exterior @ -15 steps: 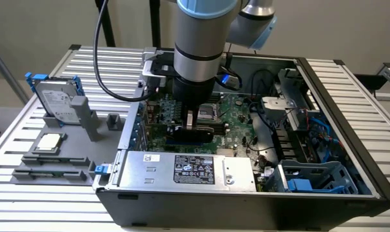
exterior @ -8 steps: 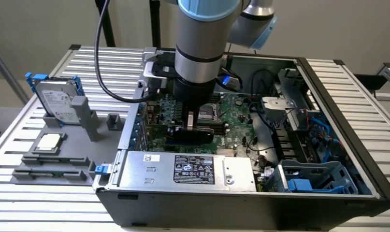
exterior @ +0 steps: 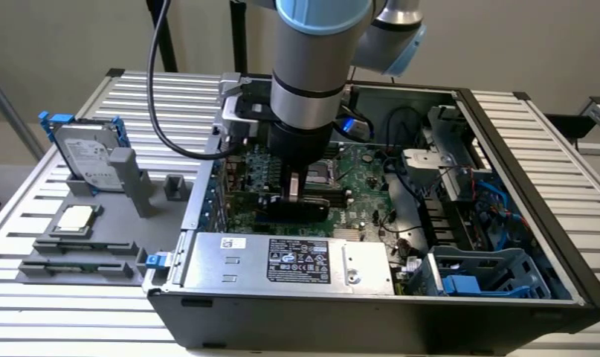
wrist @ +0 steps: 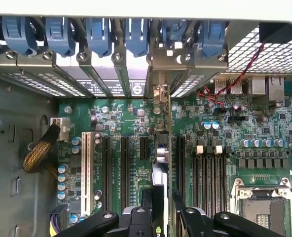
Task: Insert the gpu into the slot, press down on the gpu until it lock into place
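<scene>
The gpu [exterior: 297, 207] is a thin black card standing on edge over the green motherboard [exterior: 364, 190] inside the open computer case. My gripper [exterior: 294, 187] reaches straight down from the arm and is part open around the card's top edge. In the wrist view the gpu [wrist: 160, 148] appears edge-on, running from my fingertips [wrist: 146, 210] to its silver bracket end [wrist: 159, 93] at the case's rear wall. My gripper [wrist: 163, 212] has yet to clamp the card from both sides. The blue slot is hidden beneath the card, so I cannot tell how deep the card sits.
Black memory slots [wrist: 205, 173] and a CPU socket [wrist: 264, 210] lie beside the card. A white expansion slot [wrist: 85, 168] lies on the other side. Blue bracket clips [wrist: 99, 34] line the rear wall. A silver power supply [exterior: 290, 260] and a grey hard drive [exterior: 86, 156] stand nearby.
</scene>
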### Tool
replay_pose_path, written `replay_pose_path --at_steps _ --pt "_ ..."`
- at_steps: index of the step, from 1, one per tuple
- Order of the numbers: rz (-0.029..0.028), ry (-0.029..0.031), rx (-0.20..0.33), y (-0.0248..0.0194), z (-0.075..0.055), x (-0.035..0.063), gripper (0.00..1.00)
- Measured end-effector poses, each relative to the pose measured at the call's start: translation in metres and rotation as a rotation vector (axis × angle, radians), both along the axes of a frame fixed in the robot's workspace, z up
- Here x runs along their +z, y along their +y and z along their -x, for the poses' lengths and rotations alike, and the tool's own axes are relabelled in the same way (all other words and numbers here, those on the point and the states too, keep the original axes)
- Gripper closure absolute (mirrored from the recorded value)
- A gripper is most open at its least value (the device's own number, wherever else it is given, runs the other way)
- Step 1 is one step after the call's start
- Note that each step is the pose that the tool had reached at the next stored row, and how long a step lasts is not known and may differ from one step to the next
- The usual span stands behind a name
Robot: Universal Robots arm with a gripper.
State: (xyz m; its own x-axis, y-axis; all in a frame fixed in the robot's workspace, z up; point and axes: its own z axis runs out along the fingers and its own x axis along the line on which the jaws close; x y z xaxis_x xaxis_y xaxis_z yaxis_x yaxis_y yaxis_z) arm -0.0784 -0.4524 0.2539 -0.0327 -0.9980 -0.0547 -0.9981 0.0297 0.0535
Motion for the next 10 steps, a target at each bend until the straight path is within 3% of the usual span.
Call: replay_pose_path --at_steps 10 --pt "0.0 0.0001 0.001 0.0 0.0 -0.0021 0.74"
